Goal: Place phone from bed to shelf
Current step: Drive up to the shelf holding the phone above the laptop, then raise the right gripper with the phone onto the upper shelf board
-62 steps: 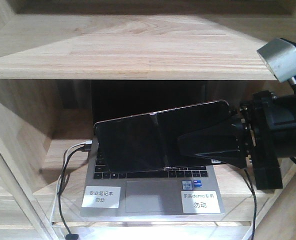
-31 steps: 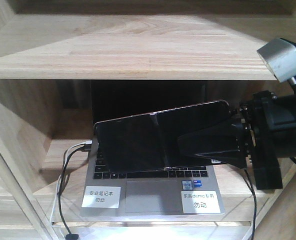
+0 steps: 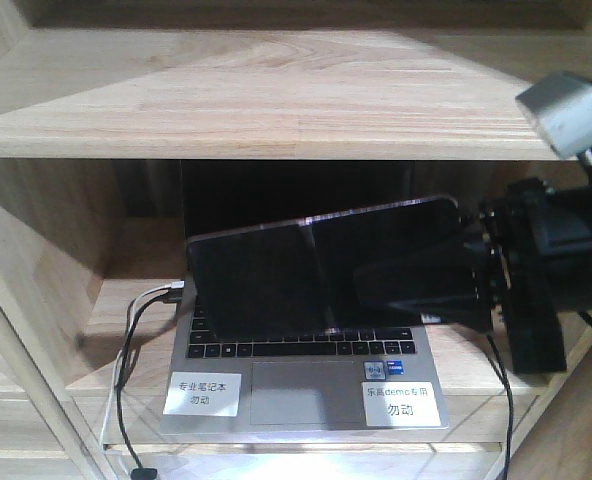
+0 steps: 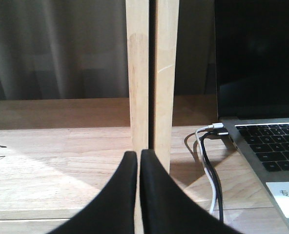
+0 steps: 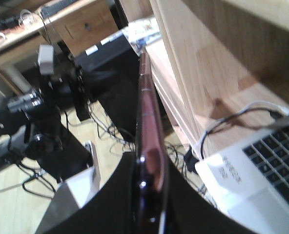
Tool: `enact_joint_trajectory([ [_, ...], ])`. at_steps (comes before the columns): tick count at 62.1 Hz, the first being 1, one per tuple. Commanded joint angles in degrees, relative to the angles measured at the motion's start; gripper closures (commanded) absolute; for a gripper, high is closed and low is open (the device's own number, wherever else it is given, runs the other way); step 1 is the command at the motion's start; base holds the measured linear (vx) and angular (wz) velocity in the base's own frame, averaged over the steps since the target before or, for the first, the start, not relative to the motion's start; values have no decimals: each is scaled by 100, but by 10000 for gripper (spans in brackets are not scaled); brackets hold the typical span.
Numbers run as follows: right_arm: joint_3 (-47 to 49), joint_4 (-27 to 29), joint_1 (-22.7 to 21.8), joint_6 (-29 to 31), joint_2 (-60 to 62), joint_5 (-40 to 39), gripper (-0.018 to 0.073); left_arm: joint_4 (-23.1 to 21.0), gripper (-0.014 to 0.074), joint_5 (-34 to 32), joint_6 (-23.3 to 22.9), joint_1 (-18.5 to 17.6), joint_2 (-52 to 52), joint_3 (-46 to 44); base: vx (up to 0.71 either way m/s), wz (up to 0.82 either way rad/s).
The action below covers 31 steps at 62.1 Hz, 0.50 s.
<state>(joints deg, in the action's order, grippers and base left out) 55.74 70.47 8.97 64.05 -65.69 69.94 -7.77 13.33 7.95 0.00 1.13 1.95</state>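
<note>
The phone (image 3: 276,280), a thin glossy black slab with a pinkish edge, hangs in the air in front of the pale wooden shelf (image 3: 256,100), over the open laptop. My right gripper (image 3: 416,290) comes in from the right and is shut on the phone's right end. In the right wrist view the phone (image 5: 149,131) shows edge-on between the two black fingers (image 5: 113,195). My left gripper (image 4: 138,156) is shut with nothing in it, just in front of an upright post of the shelf (image 4: 152,73). The bed is out of view.
A grey laptop (image 3: 306,385) with white stickers lies open in the lower compartment, its black screen behind the phone. White and black cables (image 3: 126,340) run from its left side. A broad plank (image 3: 276,130) tops that compartment. The right arm's camera housing (image 3: 566,110) sits at the right.
The phone and my right gripper have hardly moved. The left gripper's earlier state is not shown.
</note>
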Motion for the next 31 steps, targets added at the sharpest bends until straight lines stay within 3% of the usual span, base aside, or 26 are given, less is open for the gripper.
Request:
enact_joint_trajectory([
  [1,390,773,-20,5,119,323,564,-52,596,-421,-22,-23,34,14,0,0],
  [18,1456,791,-20,-51,119,175,564,-52,596,-421,-22,-23,34,14,0,0],
  [31,2179,641,-20,-239,100,-844,564,-52,596,-421,-22,-23,34,14,0,0],
])
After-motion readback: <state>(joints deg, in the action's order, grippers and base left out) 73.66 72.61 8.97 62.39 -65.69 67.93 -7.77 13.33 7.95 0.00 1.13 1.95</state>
